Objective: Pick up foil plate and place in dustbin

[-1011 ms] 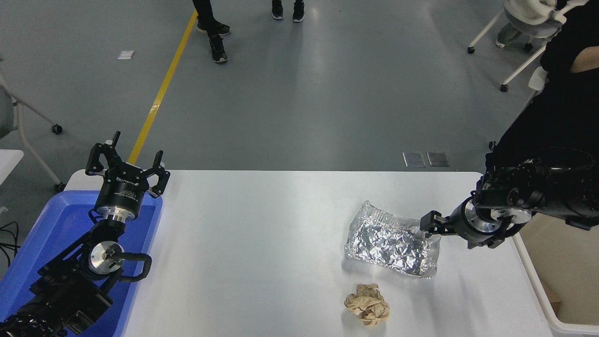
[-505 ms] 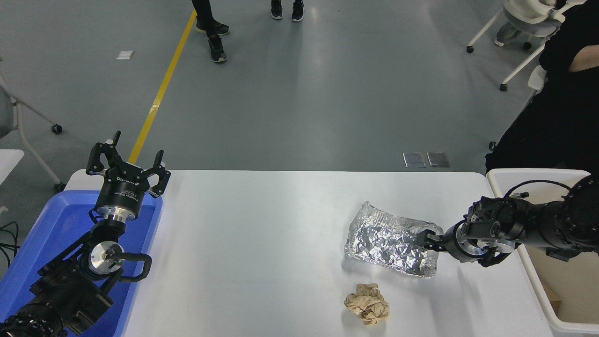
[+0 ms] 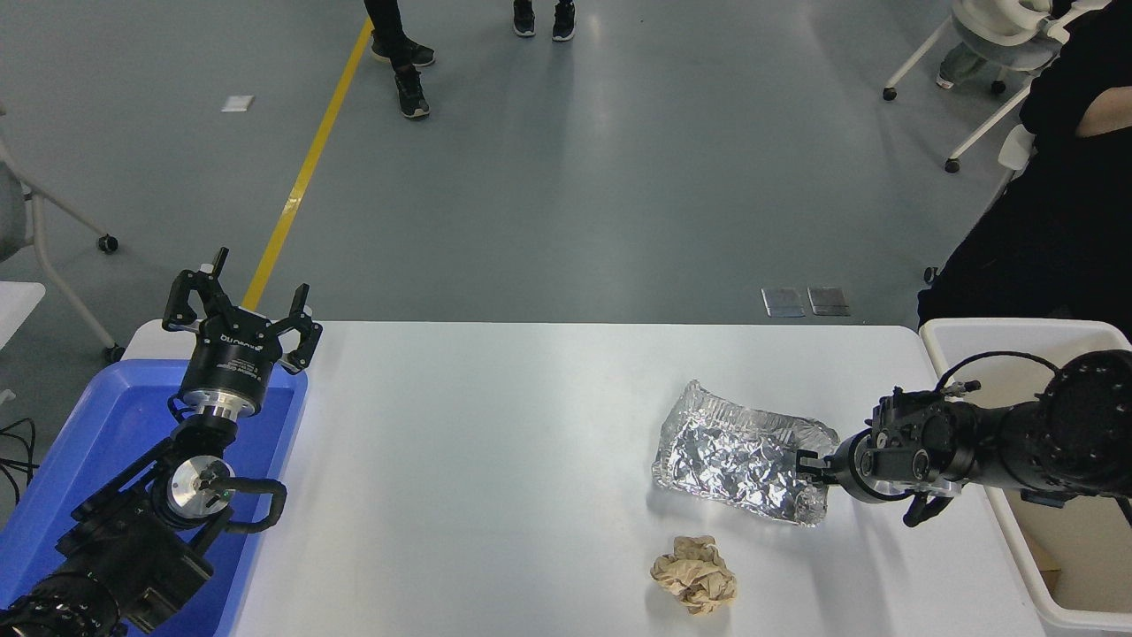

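Left gripper (image 3: 237, 305) parked over the far end of the blue tray (image 3: 106, 425), well left of the plate, fingers spread, holding nothing.

Plate (image 3: 738, 460) lies flat on the white table (image 3: 495, 460), open side up, long axis running left-far to right-near. Silver crinkled foil, rim already dented and uneven.

Paper ball (image 3: 695, 574) sits just near-side of the plate, apart from it, not touching.

Right gripper (image 3: 806, 466) is at the plate's right short edge, coming in low and pointing steeply down. Tips meet the rim or overlap it; can't tell how far the jaws are parted or whether they have the foil pinched yet.

Bin (image 3: 951, 341) is right of the plate, off the table's right edge, cream, open top, partly behind the right arm. A person in black is beyond the bin.

Handling, as a judgement:
- plate likely very light, thin, bends and creases easily
- no firm body, so a squeeze will crush it, which is fine for trash
- rim is the only graspable part; right short edge is closest
- held by one edge it may droop or pivot, foil can slip or tear
- likely needs a firm pinch deep on the rim wall
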### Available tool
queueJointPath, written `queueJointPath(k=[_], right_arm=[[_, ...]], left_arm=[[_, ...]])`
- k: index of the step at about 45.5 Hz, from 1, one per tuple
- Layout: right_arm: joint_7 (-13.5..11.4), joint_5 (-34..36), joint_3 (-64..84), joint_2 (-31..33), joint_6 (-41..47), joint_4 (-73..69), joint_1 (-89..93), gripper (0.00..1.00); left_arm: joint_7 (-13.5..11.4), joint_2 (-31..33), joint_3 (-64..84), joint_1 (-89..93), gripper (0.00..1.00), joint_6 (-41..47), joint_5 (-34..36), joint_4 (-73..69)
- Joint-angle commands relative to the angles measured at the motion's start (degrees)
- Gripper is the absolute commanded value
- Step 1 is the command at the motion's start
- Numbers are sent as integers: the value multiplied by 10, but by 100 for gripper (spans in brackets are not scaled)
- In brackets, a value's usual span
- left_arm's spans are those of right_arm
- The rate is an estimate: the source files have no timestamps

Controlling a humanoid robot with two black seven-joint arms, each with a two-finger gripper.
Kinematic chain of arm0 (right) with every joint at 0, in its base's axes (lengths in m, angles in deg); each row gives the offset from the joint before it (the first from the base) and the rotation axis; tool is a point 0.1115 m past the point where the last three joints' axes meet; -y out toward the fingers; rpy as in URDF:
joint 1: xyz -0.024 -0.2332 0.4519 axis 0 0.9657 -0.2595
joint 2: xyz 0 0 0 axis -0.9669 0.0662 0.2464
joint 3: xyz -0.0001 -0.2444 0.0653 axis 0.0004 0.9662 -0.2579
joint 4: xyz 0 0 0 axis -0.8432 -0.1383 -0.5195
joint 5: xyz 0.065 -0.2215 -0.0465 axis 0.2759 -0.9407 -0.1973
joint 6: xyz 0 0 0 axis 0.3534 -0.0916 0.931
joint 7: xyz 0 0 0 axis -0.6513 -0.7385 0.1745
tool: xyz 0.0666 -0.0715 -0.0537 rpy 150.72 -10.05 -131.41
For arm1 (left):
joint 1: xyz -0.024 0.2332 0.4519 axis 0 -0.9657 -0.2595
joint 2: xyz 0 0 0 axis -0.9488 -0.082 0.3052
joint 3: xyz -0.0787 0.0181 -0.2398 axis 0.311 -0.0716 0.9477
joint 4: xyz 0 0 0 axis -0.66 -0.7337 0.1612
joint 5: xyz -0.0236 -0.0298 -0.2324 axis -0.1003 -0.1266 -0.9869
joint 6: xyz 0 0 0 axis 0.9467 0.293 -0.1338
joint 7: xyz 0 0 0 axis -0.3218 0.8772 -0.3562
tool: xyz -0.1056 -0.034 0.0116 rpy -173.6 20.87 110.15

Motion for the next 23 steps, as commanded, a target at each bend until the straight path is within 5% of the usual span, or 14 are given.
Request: queueJointPath(k=[1, 23], right_arm=[[0, -20, 2, -1, 1, 0, -2, 0], [0, -23, 0, 37, 69, -39, -105, 0]], left_arm=[[0, 0, 0, 0, 98, -1, 0, 0], [0, 0, 0, 0, 98, -1, 0, 0]])
